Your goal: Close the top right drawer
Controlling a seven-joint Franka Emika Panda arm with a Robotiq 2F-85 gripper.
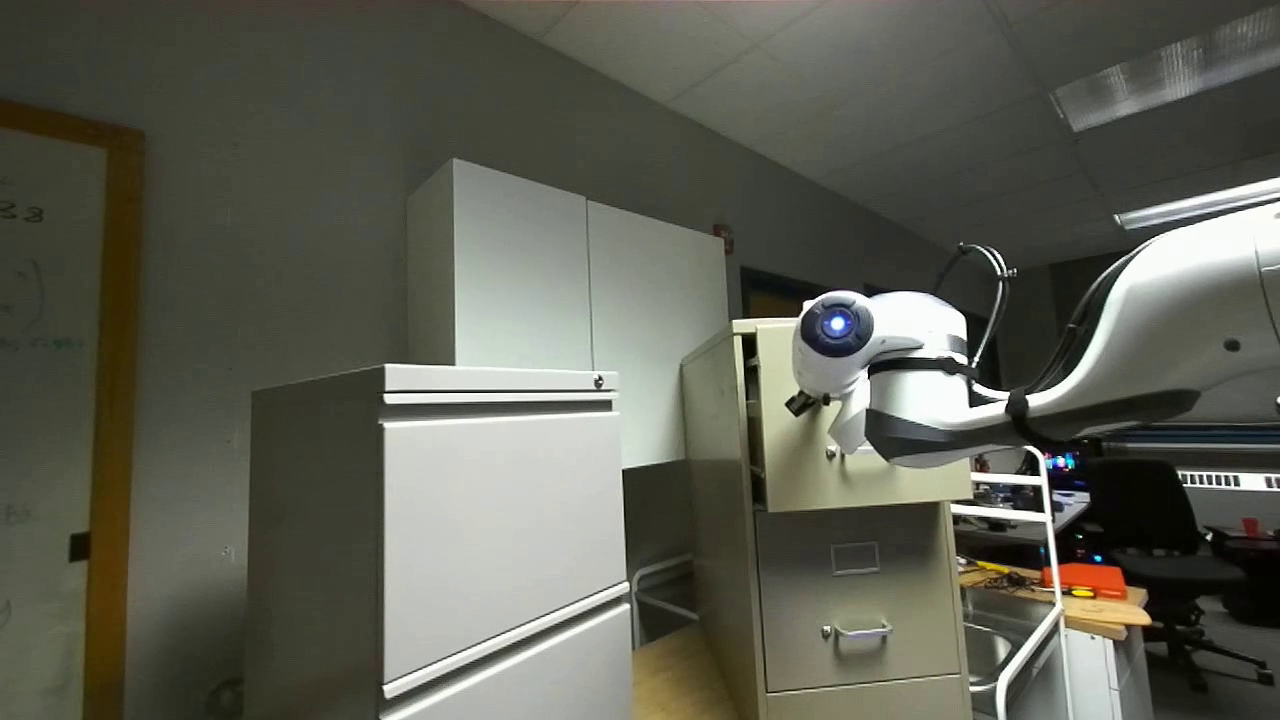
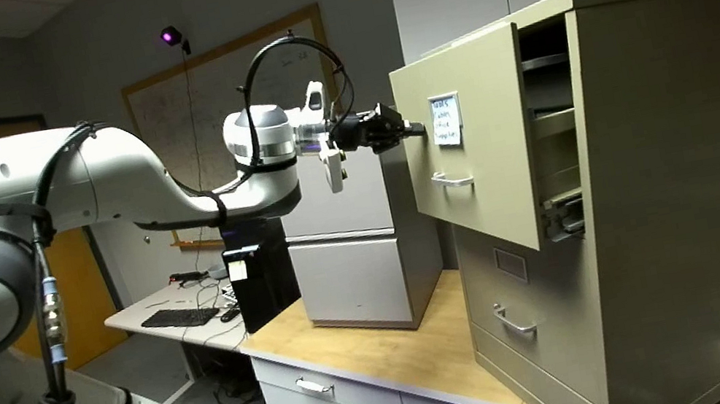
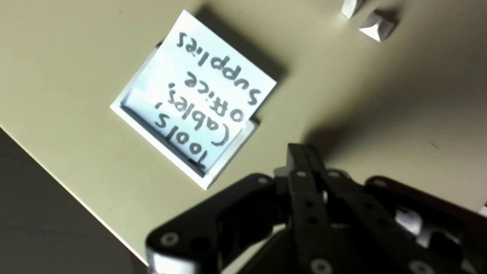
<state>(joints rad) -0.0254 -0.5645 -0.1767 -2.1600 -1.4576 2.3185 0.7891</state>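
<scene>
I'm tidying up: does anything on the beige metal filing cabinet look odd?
The white handwritten paper label pokes past its pale metal holder instead of sitting fully inside. The cream metal top drawer juts open, unlike the closed beige drawer beneath.

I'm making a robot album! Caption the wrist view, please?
Closed gripper at the drawer front, beside its "Tools, Cables, Office Supplies" note.

We find the top right drawer (image 2: 497,141) plain cream, its label (image 3: 201,91) white with black handwriting, the jaws black, the cabinet (image 2: 351,279) on the left pale grey, and the worktop (image 2: 387,356) yellowish, wood-toned.
</scene>
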